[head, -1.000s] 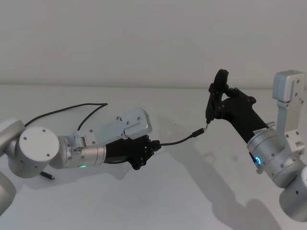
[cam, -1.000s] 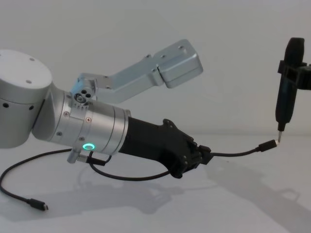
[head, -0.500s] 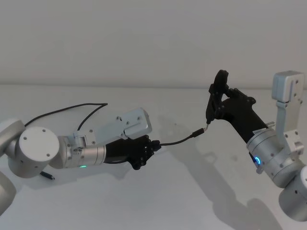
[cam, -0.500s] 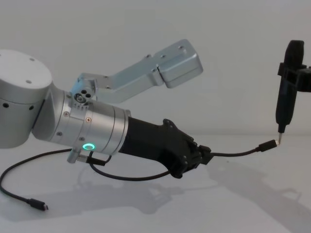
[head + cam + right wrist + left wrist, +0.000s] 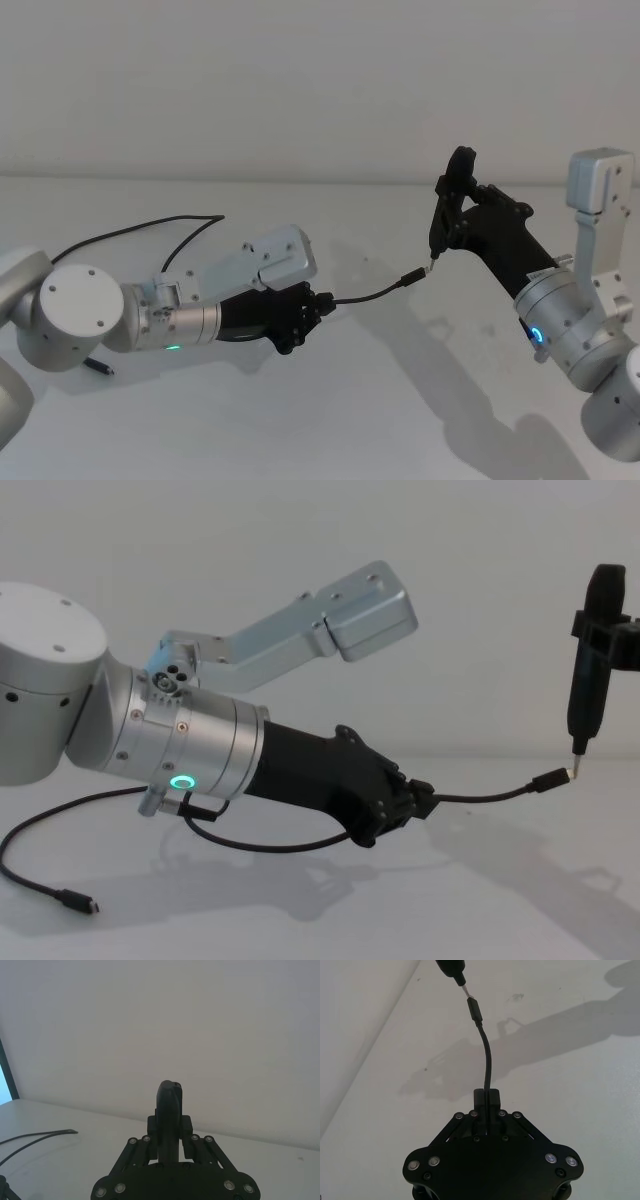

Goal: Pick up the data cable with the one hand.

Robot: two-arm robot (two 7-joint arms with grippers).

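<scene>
1. While the left gripper [image 5: 318,305] reaches toward the middle of the desk [image 5: 330,420], its short fingers are clamped together on the data cable [image 5: 365,295], pinching it a little way back from the plug.
2. From the chest, the cable's free end juts out level from the fingers, clear of the desk, and its plug [image 5: 552,779] touches the metal tip of the pen-like tool [image 5: 587,695].
3. The left wrist camera shows the cord [image 5: 486,1062] rising out between the closed fingers [image 5: 492,1096] in a gentle bend to the plug.
4. From the head, the slack runs back under the left arm and loops toward the desk's left edge; the chest camera catches its second plug [image 5: 78,903] lying flat near the front left corner.
5. The right gripper [image 5: 170,1132] is shut on the tool, holding it upright over the right half of the desk.
6. The cable is thin, black and flexible.
</scene>
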